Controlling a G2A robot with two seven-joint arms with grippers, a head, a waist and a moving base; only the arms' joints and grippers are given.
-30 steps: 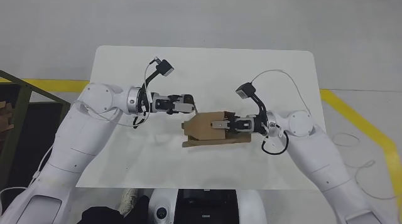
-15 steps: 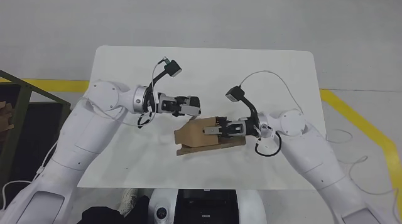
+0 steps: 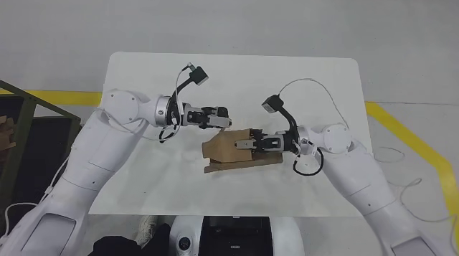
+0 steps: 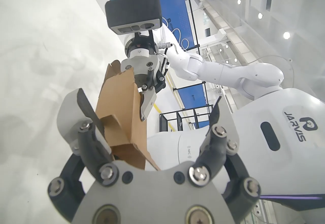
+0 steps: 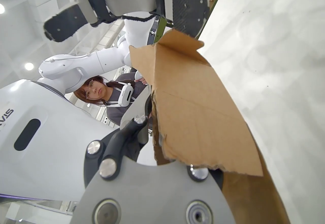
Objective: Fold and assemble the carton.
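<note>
Both your arms are at the carton: right gripper pinching a panel, left gripper spread wide by its end.

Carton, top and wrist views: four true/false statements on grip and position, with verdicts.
1. The right gripper clamps a wall of the carton. True.
2. The left gripper is shut on the carton. False: its fingers are spread wide beside a carton flap.
3. The carton lies at a far corner of the table. False: it is in the near half, between the two arms.
4. The carton is not yet a closed box. True.
</note>
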